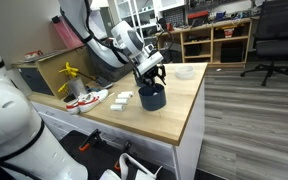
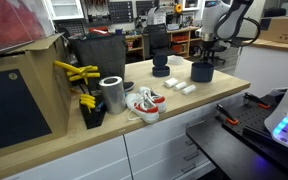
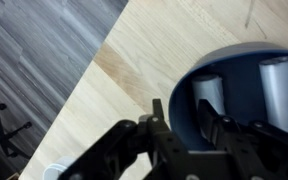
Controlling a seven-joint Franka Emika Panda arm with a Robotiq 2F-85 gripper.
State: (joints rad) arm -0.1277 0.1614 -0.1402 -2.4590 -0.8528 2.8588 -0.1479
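Wooden counter showed at left; standing on it farther right, the dark blue cup had the gripper astride its wall, jaws partly open there. Positioning for a grasp looked under way; lifting would demand a firm, level hold.

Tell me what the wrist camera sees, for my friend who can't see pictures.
The robot's black gripper reaches over a dark blue cup, one finger outside its rim and one inside. Two white tubes stand in the cup, which sits on a pale wooden table beside grey floor.
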